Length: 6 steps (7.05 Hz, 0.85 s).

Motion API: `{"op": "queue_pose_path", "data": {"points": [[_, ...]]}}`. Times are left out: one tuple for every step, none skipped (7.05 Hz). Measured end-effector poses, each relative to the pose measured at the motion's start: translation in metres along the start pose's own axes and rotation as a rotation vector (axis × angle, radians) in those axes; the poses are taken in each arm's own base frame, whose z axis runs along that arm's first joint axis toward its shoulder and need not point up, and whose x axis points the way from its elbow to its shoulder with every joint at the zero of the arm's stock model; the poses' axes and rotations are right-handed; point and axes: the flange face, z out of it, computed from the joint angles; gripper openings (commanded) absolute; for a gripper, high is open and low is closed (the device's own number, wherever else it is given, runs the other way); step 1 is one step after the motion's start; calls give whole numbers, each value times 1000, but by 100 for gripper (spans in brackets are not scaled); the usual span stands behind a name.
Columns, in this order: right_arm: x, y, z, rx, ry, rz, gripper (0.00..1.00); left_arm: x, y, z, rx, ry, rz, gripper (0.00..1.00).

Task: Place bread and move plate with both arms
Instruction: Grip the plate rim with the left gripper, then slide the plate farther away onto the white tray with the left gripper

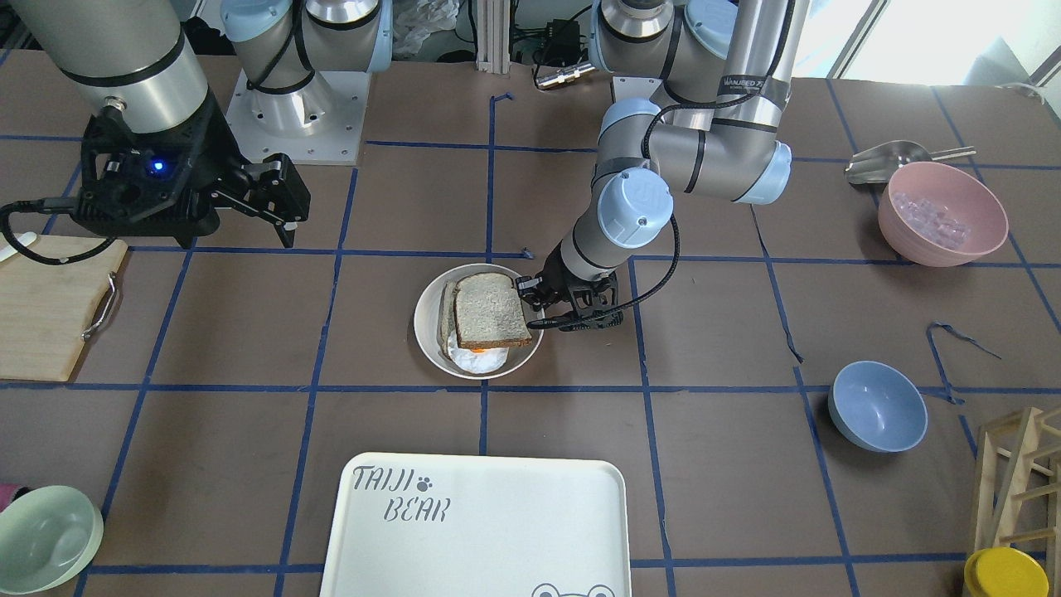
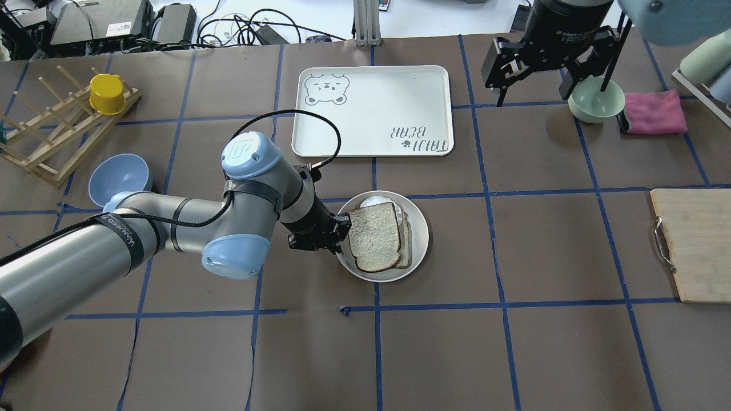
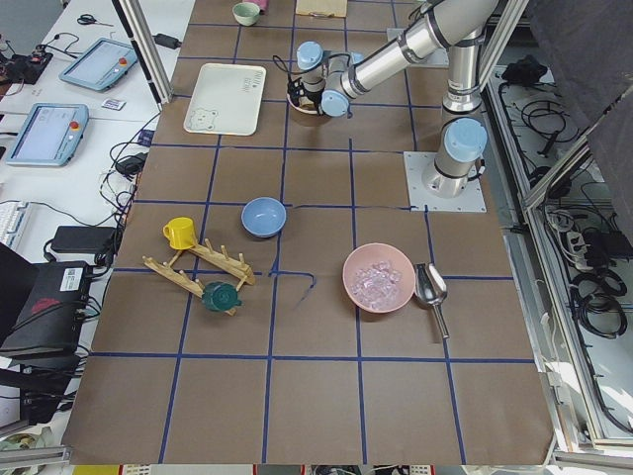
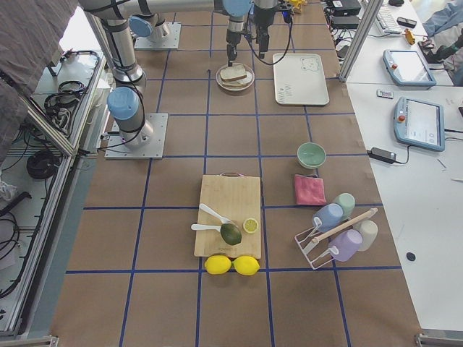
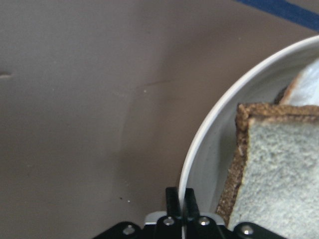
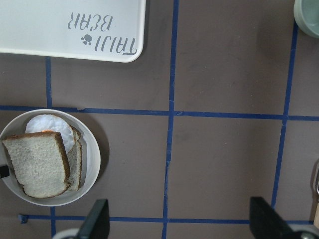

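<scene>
The table [image 2: 514, 354] is covered in brown paper and marked into squares by blue tape. The left arm [image 2: 114, 245] reaches in low from the near left corner. The left gripper [image 2: 337, 228] is at the near-left edge of the plate [image 2: 420, 228], its jaws drawn narrow with the raised rim pinched between them; the wrist view shows the rim running straight between the fingers [image 5: 172, 199].

The plate sits on the paper near the table's middle, on a tape crossing. The bread [image 2: 374, 237] lies flat on top of it, over a paler slice [image 2: 404, 245] and a white round piece [image 2: 377, 201] that peeks out on the far side.

At the right edge lies a wooden board [image 2: 691, 245] with a metal handle. On the left are a blue bowl [image 2: 117, 180] and, beyond it, a wooden rack [image 2: 51, 137] carrying a yellow cup [image 2: 107, 93].

Further off, past the plate, is the tray [image 2: 371, 111]. To its right the right gripper [image 2: 537, 94] hangs above the table, jaws spread wide and holding nothing, just beside a green bowl [image 2: 597, 100] and a pink cloth [image 2: 654, 111].

Beyond the far edge are an aluminium post [image 2: 362, 23], tangled cables [image 2: 240, 25] and black boxes [image 2: 103, 23].
</scene>
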Motion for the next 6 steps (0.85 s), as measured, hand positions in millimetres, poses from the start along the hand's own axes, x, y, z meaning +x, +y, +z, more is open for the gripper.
{"op": "queue_pose_path", "data": {"points": [[0, 0, 0, -1, 0, 0, 100, 3, -9, -15, -3, 26, -28, 0], [0, 0, 0, -1, 0, 0, 100, 6, -14, -27, -13, 55, -50, 0], [0, 0, 1, -1, 0, 0, 100, 8, -17, -35, -20, 81, -59, 0], [0, 0, 1, -1, 0, 0, 100, 10, -21, -41, -19, 101, -66, 0], [0, 0, 1, -2, 0, 0, 100, 10, -35, -52, -1, 116, -77, 0], [0, 0, 2, -3, 0, -1, 100, 14, -59, -70, 17, 124, -89, 0]]}}
